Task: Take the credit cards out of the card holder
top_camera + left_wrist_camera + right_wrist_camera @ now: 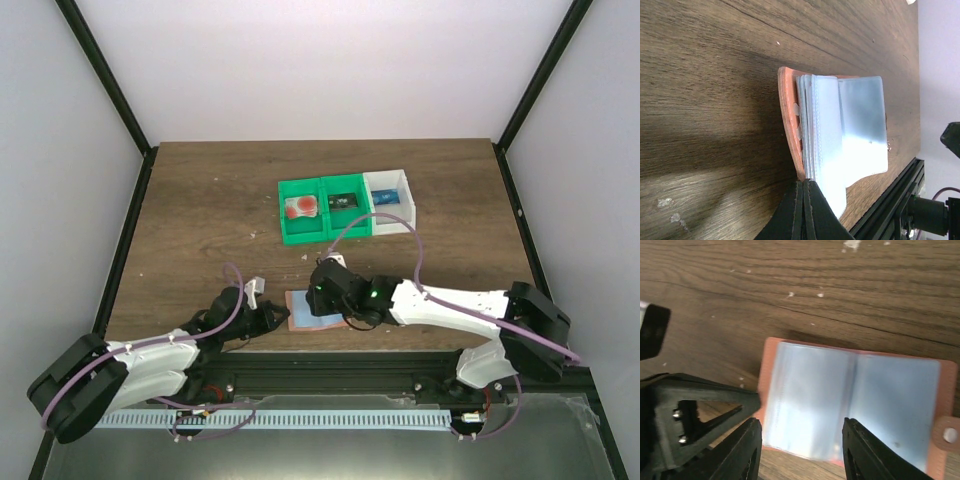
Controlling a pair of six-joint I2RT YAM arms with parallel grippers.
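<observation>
On the wooden surface, close to its near edge, the card holder lies spread open. Its blue-grey pocket panels face up inside a salmon rim, and a small tab with a snap sits on its right edge. At the holder's left edge the left end effector has its fingers pressed together, pinching the salmon cover. Over the holder's near edge the right end effector has its fingers spread astride the left pocket panel, gripping nothing.

Beyond the holder and well apart from it, three bins stand touching in a row. The green bin holds a credit card with a red-orange blot, the second green bin holds a dark card, and the white bin holds a blue item. Any print on these is too small to read.
</observation>
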